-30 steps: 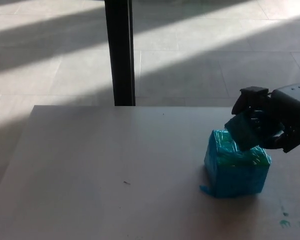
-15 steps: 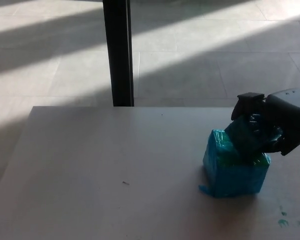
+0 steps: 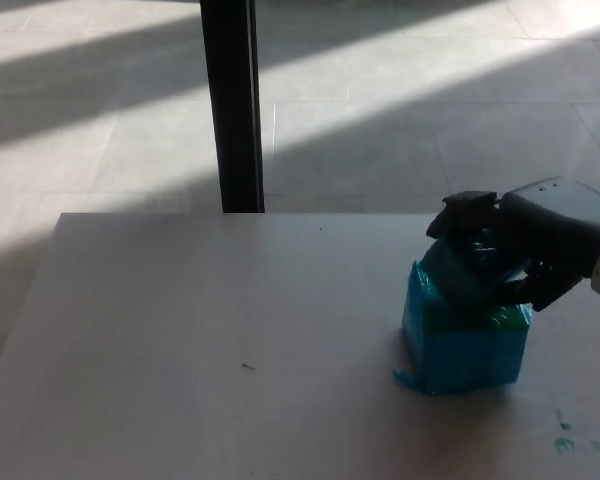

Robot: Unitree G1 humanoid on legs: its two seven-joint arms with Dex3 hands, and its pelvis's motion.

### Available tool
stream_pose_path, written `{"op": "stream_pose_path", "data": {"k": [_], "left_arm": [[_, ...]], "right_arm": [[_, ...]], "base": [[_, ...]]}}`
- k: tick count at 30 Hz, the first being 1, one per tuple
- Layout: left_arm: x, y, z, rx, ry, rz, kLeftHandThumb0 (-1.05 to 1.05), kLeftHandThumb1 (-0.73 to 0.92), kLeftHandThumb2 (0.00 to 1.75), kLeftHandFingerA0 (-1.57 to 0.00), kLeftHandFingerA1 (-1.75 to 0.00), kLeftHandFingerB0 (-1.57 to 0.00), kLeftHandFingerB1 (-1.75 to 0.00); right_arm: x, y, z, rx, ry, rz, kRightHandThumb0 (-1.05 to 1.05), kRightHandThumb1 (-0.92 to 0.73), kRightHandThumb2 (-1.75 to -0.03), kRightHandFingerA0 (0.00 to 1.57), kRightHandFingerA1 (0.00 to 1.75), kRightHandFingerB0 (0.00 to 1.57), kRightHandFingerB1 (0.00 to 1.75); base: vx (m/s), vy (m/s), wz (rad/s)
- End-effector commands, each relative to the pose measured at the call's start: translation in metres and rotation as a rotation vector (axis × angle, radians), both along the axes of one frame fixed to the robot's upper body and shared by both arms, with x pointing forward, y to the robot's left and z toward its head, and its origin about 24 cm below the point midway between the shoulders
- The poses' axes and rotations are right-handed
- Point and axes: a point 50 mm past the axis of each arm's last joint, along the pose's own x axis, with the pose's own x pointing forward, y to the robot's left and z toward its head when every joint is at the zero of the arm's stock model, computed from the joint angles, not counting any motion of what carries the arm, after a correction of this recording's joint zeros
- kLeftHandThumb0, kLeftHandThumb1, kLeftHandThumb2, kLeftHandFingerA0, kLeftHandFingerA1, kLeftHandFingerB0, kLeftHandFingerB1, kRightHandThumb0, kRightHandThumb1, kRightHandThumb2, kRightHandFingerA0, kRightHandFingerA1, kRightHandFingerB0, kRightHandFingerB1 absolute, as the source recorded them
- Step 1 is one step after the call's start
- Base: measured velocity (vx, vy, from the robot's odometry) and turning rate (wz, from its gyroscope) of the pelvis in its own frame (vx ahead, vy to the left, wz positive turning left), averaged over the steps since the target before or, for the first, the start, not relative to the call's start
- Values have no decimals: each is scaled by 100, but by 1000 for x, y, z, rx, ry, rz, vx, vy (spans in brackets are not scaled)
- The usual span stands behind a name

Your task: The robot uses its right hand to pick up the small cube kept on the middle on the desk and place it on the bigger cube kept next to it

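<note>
Right hand [image 3: 525, 245] in from picture right, fingers closed around small cube [image 3: 467, 270]. Small cube dark teal, tilted, sitting over top face of bigger cube [image 3: 464, 335]; lower edge appears touching that top, full contact not clear. Thumb [image 3: 467, 212] over small cube's upper left side. Bigger cube bright blue-teal, wrapped in tape, resting on desk [image 3: 230, 340] toward right side, loose flap of tape at lower left corner. Green smudges [image 3: 580, 435] on desk near right front. Dark vertical post [image 3: 233, 100] beyond desk's far edge, tiled floor [image 3: 400, 90] behind. Left hand not visible.
</note>
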Motion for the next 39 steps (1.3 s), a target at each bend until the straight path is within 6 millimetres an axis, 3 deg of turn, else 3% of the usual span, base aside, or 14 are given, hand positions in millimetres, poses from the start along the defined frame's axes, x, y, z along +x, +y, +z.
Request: {"op": "stream_pose_path", "data": {"k": [1, 4, 6, 9, 10, 13, 14, 18, 29, 30, 31, 36, 37, 39], "left_arm": [[-1, 7, 8, 26, -6, -6, -103, 89, 67, -39, -53, -35, -38], [0, 7, 8, 30, -2, -10, -98, 67, 111, -36, -58, -31, -49], [0, 7, 8, 29, -2, -1, -102, 89, 68, -43, -54, -38, -38], [-1, 7, 8, 33, -2, -5, -99, 67, 111, -37, -58, -32, -49], [-1, 7, 8, 33, 1, -3, -102, 89, 67, -43, -52, -38, -37], [-1, 6, 7, 24, -8, 7, -99, 66, 110, -37, -59, -33, -50], [-1, 5, 6, 19, -14, 11, -102, 88, 67, -42, -56, -38, -40], [-2, 5, 4, 22, -4, 6, -97, 66, 110, -38, -59, -32, -49], [-4, 4, 2, 24, 4, 3, -103, 89, 67, -43, -54, -37, -38], [-4, 3, 1, 21, 7, 1, -99, 66, 111, -38, -59, -32, -49], [-5, 3, 0, 7, 0, 12, -103, 88, 67, -41, -54, -37, -39], [-5, 3, 1, 5, -9, 15, -102, 88, 68, -43, -57, -37, -39], [-5, 3, 0, 6, -7, 18, -98, 66, 111, -41, -61, -33, -50], [-6, 4, 1, 11, -3, 16, -103, 88, 66, -42, -55, -36, -38]], "right_arm": [[-5, 3, -4, -146, 131, -20, -55, -53, -58, 15, 41, 1, 21], [-6, -2, -4, -240, 179, -67, -79, -47, -80, 0, 1, 0, 0], [-6, -4, -4, -296, 195, -89, -75, -39, -68, 0, 0, 0, 0], [-6, -8, -3, -350, 201, -111, -75, -44, -54, 0, 0, 0, 0], [-6, -9, -3, -356, 202, -113, -75, -44, -54, 0, 0, 0, 0], [-6, -12, -1, -373, 197, -136, -76, -43, -54, 0, 0, 0, 0], [-6, -13, 1, -383, 196, -145, -78, -44, -54, 0, 0, 0, 0], [-6, -13, 6, -412, 181, -166, -80, -42, -54, 0, 0, 0, 0], [-6, 0, 32, -232, 122, -158, -81, -41, -68, 0, 0, 0, 0], [-7, 2, 36, -212, 113, -153, -80, -42, -67, 0, 0, 0, 0], [-7, 3, 42, -179, 87, -136, -85, -47, -56, 0, 0, 0, 0], [-5, -3, 72, -72, 25, -152, -87, -52, -89, 0, 18, 0, 0], [-5, -9, 82, -50, 1, -164, -89, -49, -56, 0, 0, 0, 0], [-5, -17, 94, -21, -19, -188, -91, -52, -57, 0, 0, 0, 0]], "base": [[0, 0, 0], [0, 0, 0], [0, 0, 0], [0, 0, 0], [0, 0, 0], [0, 0, 0], [0, 0, 0], [0, 0, 0], [0, 0, 0], [0, 0, 0], [0, 0, 0], [0, 0, 0], [0, 0, 0], [0, 0, 0]]}}
